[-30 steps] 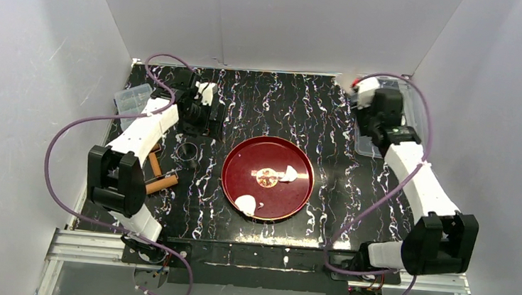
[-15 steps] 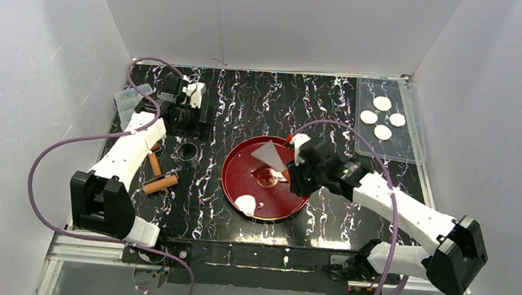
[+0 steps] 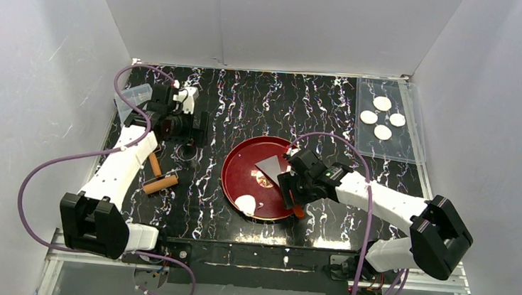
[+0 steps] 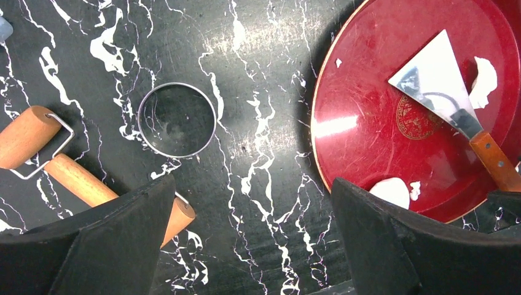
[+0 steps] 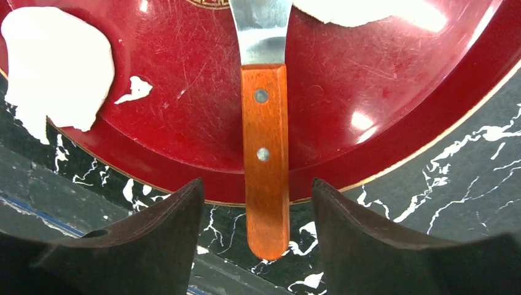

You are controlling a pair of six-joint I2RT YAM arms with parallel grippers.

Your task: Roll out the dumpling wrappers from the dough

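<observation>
Glossy, finely scratched red plate [image 5: 381,141]. The scraper [image 5: 265,153] has a shiny metal blade and a smooth wood handle with two metal rivets. Matt white soft dough [image 5: 55,67]. Polished metal ring [image 4: 177,120]. Wood roller [image 4: 77,178], wire frame. Black marbled table [image 4: 258,61], slight sheen.

A robotics lab test cell, not a kitchen; plain white panels [image 3: 276,20] wall in three sides of a black marbled table [image 3: 262,98]; an aluminium rail [image 3: 85,245] lines the table's near edge; two white robot arms, left arm [image 3: 125,160] and right arm [image 3: 389,200], trailing purple cables [image 3: 24,187], are bolted there.
</observation>
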